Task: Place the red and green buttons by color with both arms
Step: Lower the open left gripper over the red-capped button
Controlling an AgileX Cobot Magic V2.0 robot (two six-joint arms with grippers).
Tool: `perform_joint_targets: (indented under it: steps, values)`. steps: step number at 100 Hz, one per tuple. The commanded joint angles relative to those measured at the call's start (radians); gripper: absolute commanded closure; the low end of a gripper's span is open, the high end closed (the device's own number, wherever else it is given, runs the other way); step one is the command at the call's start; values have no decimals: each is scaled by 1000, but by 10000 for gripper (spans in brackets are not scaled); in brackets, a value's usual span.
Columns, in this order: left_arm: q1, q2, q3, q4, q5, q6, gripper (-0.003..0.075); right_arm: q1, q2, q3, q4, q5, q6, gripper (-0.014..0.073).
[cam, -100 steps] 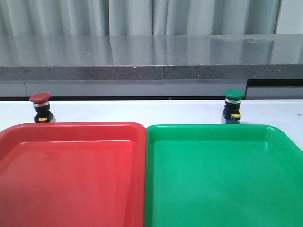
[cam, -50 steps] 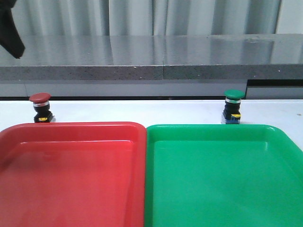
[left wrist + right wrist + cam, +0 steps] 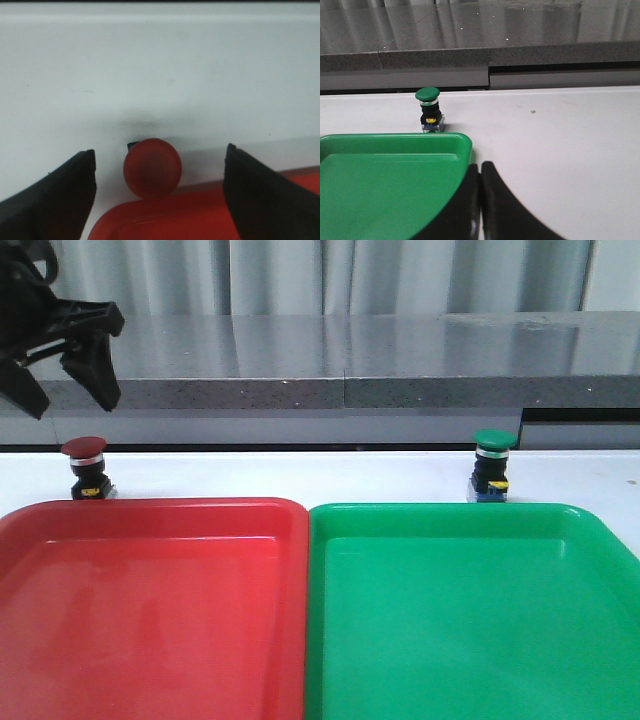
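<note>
Right, left end effector (image 3: 68, 385) hangs over the red button (image 3: 85, 448), jaws wide apart, nothing gripped. Right end effector (image 3: 480, 200) sits pinched together, well short of the green button (image 3: 428, 94). Both btns on worktop (image 3: 300, 475) behind trays; red tray (image 3: 150, 510) & green tray (image 3: 450, 512) unfilled — all left to do.

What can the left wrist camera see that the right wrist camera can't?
Only the left wrist view shows the red button from above, between the open fingers of the left gripper, beside the rim of the red tray.

Only the right wrist view shows the green button standing upright behind the green tray, the grey ledge further back, and the right gripper with its fingers pressed together, holding nothing.

Both show the white table and a button just outside a tray of its own colour.
</note>
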Motion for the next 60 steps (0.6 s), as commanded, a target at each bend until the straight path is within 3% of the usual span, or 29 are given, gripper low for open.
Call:
perform_joint_targets:
  steps: [1, 39, 60]
  values:
    - [-6, -4, -51, -7, -34, 1, 218, -7, -22, -14, -8, -73, 0, 660]
    - [-6, 77, -56, -7, -37, 19, 223, -7, -22, -14, -8, -73, 0, 660]
    - [-6, 77, -56, -7, -60, 19, 339, -7, -22, -14, -8, -73, 0, 660]
